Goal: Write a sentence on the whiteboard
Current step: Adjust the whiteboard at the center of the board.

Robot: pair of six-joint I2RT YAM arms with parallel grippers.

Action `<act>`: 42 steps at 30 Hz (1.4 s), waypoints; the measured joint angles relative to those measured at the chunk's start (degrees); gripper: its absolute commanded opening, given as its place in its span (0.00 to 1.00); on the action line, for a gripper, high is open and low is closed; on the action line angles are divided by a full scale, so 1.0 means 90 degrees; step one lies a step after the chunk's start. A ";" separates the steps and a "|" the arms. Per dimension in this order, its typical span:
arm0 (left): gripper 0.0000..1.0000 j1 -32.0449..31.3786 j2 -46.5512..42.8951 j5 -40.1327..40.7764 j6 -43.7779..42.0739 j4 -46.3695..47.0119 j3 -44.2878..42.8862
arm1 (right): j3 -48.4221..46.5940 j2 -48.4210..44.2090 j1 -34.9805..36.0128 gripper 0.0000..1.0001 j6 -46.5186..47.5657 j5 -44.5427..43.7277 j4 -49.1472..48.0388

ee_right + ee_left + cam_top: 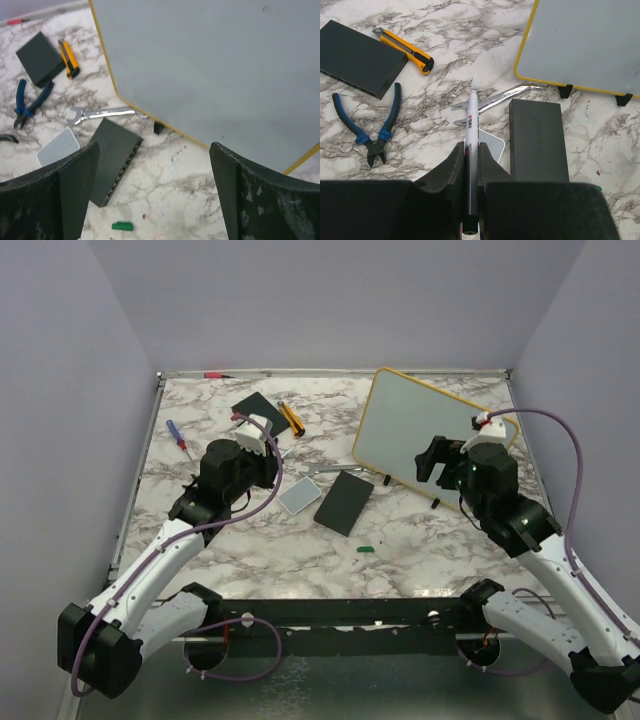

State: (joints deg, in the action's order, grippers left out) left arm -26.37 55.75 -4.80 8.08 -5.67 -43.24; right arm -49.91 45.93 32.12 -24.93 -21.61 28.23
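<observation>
A: So, how far along is the writing?

B: Barely begun, I judge. The whiteboard point(415, 420) sits on small black feet at the far right of the worktop point(430, 550). Its face looks blank, with no sentence showing. The left pincer point(471, 152) is clamped on a white marker point(472, 117), well to the left of the whiteboard. The right pincer point(154, 165) gapes wide and empty over the whiteboard's near edge. All the lettering is still to do.

A: What can't be made out?

B: The right arm covers the whiteboard's near right corner from above, and both wrist views cut the whiteboard off. I cannot tell which end of the marker is the tip. A small green piece point(122, 226) lies in front of the whiteboard; it may be the marker's cap.
</observation>
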 measured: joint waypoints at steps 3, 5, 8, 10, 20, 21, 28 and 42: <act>0.00 -0.0002 -0.0095 -0.0010 0.0000 0.0005 0.0000 | -0.0750 0.0306 -0.0498 0.94 0.0491 0.0136 -0.0039; 0.00 -0.0002 -0.0141 -0.0015 0.0000 0.0007 0.0000 | -0.1277 0.0600 -0.0794 0.94 0.0770 0.0277 -0.0189; 0.00 -0.0029 -0.0189 -0.0019 0.0000 0.0007 0.0000 | -0.1904 0.1018 -0.1333 0.94 0.1134 0.0651 -0.0493; 0.00 -0.0044 -0.0216 -0.0039 0.0000 0.0010 0.0000 | -0.2225 0.1236 -0.1911 0.94 0.1299 0.1064 -0.0597; 0.00 -0.0085 -0.0274 -0.0211 0.0005 0.0015 0.0002 | -0.1814 0.1260 -0.5850 0.93 0.1052 0.4248 -0.1557; 0.00 -0.0087 -0.0277 -0.0231 0.0005 0.0017 0.0002 | -0.1639 0.1200 -0.6147 0.93 0.0935 0.4561 -0.1705; 0.00 -0.0158 -0.0277 -0.0313 0.0032 0.0024 0.0002 | 0.0131 0.0656 -0.7101 0.92 0.0151 0.6059 -0.2977; 0.00 -0.0211 -0.0262 -0.0389 0.0032 0.0024 0.0005 | 0.1919 0.0636 -0.8289 0.89 -0.0976 0.7975 -0.5651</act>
State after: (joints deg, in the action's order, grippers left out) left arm -28.27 53.39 -8.29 8.36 -5.45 -43.20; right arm -32.64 51.66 -42.48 -33.71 50.17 -22.63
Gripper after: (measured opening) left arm 0.115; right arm 0.903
